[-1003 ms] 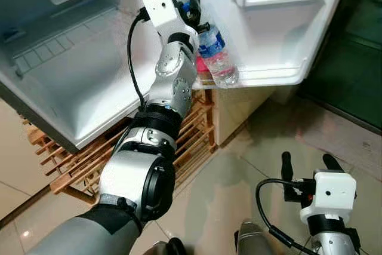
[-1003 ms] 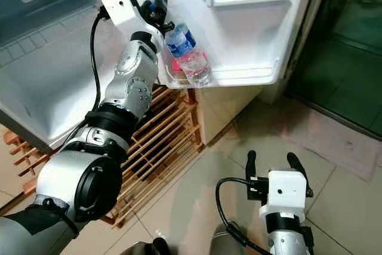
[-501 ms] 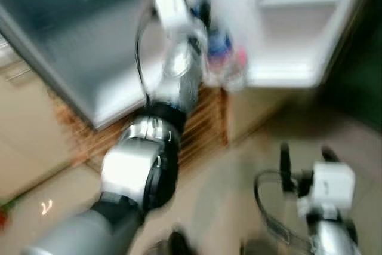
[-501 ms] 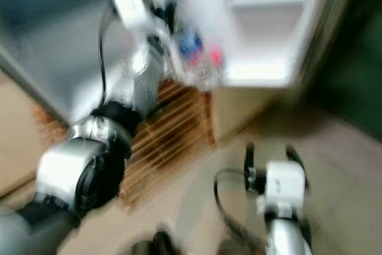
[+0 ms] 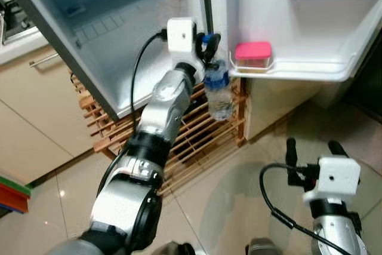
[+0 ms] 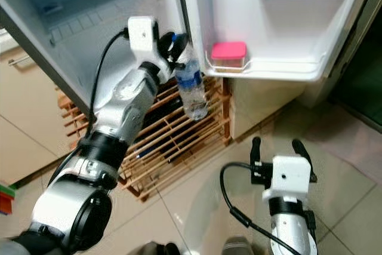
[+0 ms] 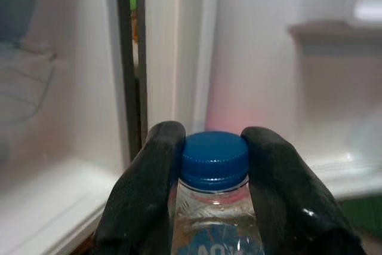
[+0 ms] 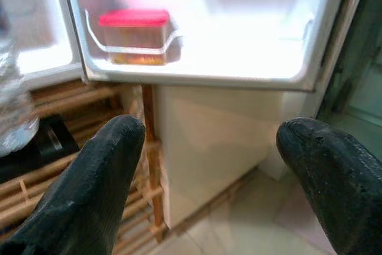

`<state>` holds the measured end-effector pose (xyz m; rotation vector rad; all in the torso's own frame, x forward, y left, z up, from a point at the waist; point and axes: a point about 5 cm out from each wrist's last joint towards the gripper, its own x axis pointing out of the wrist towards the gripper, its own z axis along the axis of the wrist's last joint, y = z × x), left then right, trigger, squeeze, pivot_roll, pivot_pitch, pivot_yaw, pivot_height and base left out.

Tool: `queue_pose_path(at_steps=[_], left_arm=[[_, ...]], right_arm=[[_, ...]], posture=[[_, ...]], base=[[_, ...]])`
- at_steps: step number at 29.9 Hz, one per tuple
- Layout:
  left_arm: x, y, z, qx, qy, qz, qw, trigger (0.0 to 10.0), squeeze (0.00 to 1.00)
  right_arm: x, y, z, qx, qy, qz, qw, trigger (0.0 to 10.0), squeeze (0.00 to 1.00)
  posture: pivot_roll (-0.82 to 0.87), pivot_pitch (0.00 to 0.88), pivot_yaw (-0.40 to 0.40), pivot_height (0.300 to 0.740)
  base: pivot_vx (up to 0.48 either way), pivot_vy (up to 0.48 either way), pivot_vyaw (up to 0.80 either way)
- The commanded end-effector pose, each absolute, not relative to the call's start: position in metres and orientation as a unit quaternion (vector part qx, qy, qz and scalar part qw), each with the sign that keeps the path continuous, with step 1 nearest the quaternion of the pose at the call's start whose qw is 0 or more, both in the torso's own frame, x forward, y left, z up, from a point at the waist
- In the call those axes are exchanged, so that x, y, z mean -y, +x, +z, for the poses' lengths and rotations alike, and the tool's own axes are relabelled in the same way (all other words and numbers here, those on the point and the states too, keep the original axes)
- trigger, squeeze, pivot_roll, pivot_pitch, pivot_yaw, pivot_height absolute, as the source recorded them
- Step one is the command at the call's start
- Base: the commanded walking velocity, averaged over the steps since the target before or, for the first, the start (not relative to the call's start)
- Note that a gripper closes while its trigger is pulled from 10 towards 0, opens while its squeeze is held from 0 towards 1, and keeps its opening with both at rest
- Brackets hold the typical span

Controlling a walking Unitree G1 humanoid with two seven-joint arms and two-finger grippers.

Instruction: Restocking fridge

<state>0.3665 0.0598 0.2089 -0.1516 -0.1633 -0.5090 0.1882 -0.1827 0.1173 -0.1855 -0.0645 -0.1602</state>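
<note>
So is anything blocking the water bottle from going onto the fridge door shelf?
Partly. The left gripper holds the water bottle by its cap, below and outside the door shelf. The shelf's raised front rim lies between them, and a red-lidded container fills the nearest end.

Wooden slatted rack (image 5: 197,141), beige cabinet (image 5: 30,117), glossy tiled floor (image 5: 239,195)

Both head cameras looked down from above at the open fridge door (image 5: 298,22), sharing it. Each wrist camera sat close, facing that door's shelf (image 8: 197,70).
</note>
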Motion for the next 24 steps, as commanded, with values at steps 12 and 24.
queue_pose_path(at_steps=[12,24], left_arm=[[-0.102,0.342,0.186,0.077,0.032,-0.222,0.971,10.0,0.0],[-0.078,0.331,0.176,0.06,0.007,-0.229,0.972,10.0,0.0]], right_arm=[[0.186,0.218,0.12,0.042,-0.073,-0.069,0.994,10.0,0.0],[0.182,0.225,0.122,0.054,-0.072,-0.062,0.994,10.0,0.0]], posture=[[-0.25,0.0,0.108,0.74],[-0.26,0.0,0.113,0.74]], base=[[0.0,0.0,0.13],[0.0,-0.392,0.52]])
